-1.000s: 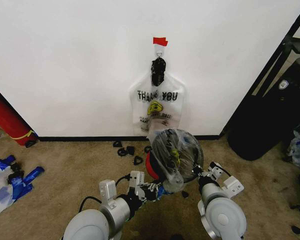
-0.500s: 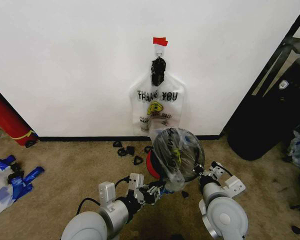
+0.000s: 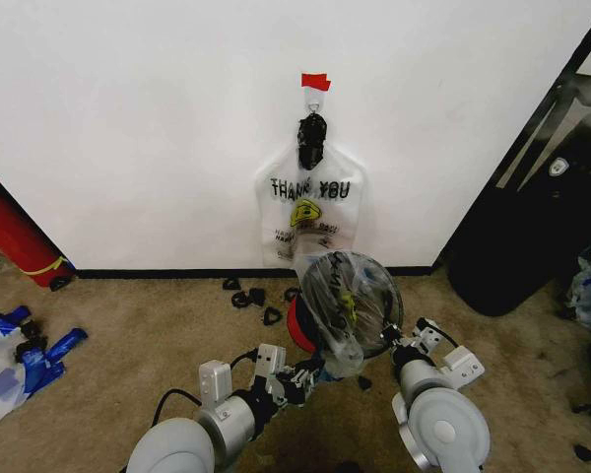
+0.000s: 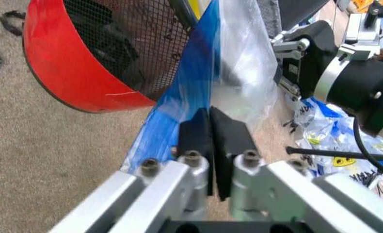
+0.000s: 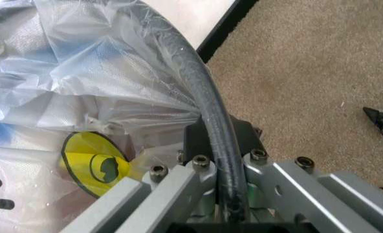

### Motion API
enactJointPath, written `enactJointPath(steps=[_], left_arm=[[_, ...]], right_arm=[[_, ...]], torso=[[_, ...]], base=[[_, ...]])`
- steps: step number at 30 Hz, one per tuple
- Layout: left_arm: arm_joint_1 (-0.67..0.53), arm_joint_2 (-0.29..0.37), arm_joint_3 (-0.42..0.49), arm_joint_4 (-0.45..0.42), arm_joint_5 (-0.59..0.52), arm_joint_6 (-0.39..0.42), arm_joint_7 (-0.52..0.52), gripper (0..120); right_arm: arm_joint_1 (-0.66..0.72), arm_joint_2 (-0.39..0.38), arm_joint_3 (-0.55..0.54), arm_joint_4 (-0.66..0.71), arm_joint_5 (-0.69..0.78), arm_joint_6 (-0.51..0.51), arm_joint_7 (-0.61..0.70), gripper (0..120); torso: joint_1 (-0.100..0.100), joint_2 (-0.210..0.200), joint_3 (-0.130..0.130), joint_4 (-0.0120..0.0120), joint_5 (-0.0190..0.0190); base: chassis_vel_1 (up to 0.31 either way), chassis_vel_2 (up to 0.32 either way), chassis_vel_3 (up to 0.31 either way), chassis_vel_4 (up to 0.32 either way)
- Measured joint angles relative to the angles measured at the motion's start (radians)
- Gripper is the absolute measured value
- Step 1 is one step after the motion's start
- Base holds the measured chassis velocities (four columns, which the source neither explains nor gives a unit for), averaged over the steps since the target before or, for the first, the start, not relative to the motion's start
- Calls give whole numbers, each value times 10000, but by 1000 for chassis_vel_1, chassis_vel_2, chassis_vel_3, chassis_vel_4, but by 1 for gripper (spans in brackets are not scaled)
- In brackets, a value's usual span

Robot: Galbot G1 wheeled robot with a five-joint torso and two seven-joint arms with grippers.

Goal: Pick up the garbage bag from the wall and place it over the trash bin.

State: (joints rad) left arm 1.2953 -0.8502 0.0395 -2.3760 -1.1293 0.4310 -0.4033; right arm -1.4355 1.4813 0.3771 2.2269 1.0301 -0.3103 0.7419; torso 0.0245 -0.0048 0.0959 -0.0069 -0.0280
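- Your left gripper [image 4: 211, 127] has its fingers pinched on the garbage bag [image 3: 335, 315]'s blue edge, keeping it taut.
- Your right gripper [image 5: 220, 141] fingers clamp the trash bin [image 3: 360, 296]'s rim, steadying it inside the bag.

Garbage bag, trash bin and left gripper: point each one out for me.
garbage bag [image 4: 191, 87]: left wrist view, on its blue handle strip.
trash bin [image 3: 370, 296]: head view, on the dark mesh inside the rim.
left gripper [image 4: 211, 138]: left wrist view, between the black fingertips pinching the bag.
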Motion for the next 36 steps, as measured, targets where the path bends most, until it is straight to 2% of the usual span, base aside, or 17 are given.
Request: enactJointPath(steps=[11,19,26,31,36], left_arm=[[92,-40,-124,11,-51,-304,-150,0],[468,389,-362,252,722,-717,-139,0],[398,120,-306,670,828,-582,-249,0],[138,-212,-114,1425,876,-467,-418,0],[23,-398,-61,1693,880,-460,-467,0]], right_arm=[[-47,67,18,17,-1,-7,23,0],[70,-135,245,22,287,5,92,0],[50,-153,270,221,445,-5,157,0],[-103,-2,171,523,533,-92,175,0],[-153,-10,168,612,590,-127,175,0]], torso=[[0,0,0,0,0],[0,0,0,1,0],[0,0,0,0,0],[0,0,0,0,0],[0,0,0,0,0]], base=[[0,0,0,0],[0,0,0,0],[0,0,0,0],[0,0,0,0],[0,0,0,0]])
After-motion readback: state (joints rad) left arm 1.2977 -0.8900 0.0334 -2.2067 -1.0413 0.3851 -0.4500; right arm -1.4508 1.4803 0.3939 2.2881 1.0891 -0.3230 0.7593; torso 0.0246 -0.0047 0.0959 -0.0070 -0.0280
